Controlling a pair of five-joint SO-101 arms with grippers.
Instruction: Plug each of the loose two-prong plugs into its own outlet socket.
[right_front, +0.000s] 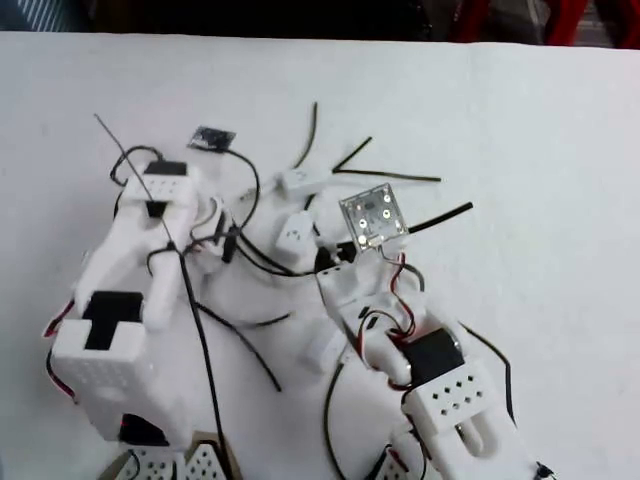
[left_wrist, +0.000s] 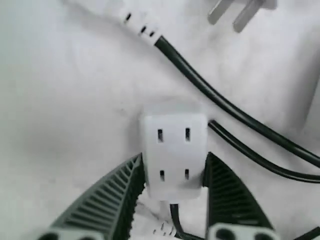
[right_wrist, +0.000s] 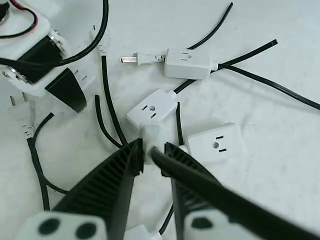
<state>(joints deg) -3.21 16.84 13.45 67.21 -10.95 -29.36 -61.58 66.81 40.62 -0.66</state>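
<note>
Mid-desk tangle: the left end effector is clamped on a four-slot outlet block. The right end effector pinches what looks like a plug. A second outlet sits straight ahead, touching it, roughly in line.

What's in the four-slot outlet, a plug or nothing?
Empty. All four slots of the outlet are dark and open; plug prongs sit apart.

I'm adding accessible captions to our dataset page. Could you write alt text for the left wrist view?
A white outlet socket with two pairs of slots sits clamped between the dark ribbed fingers of the left gripper. Black cables run beside it, and a loose plug's two metal prongs lie beyond.
</note>
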